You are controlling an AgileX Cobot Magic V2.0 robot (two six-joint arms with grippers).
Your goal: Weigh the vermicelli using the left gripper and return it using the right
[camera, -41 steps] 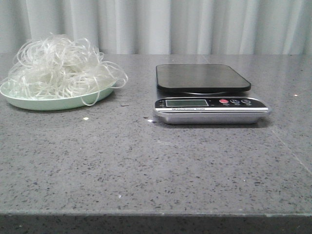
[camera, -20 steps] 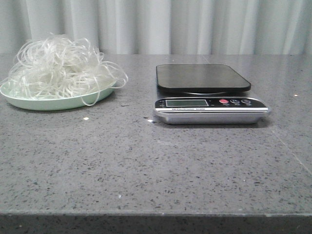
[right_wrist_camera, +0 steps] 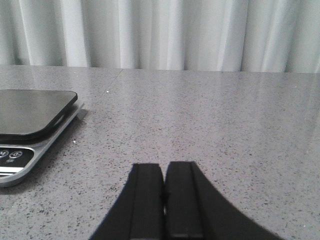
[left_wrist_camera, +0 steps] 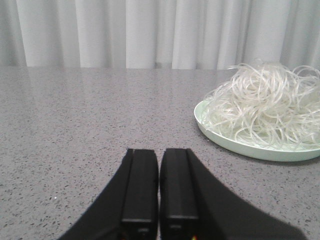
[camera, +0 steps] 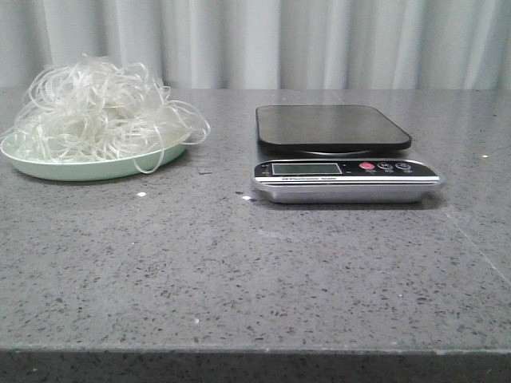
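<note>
The vermicelli (camera: 100, 112) is a fluffy tangle of whitish translucent strands heaped on a pale green plate (camera: 88, 169) at the table's back left. The left wrist view shows the same vermicelli (left_wrist_camera: 265, 107) and plate (left_wrist_camera: 250, 149) off to one side of my left gripper (left_wrist_camera: 159, 152), which is shut and empty, low over the bare table. A digital scale (camera: 343, 155) with a black platform sits at centre right. My right gripper (right_wrist_camera: 164, 166) is shut and empty, beside the scale (right_wrist_camera: 30, 120). Neither gripper shows in the front view.
A grey speckled stone table (camera: 239, 271) carries everything. Pale curtains (camera: 319, 40) hang behind its far edge. Small white crumbs (camera: 140, 194) lie in front of the plate. The table's front edge runs along the bottom of the front view.
</note>
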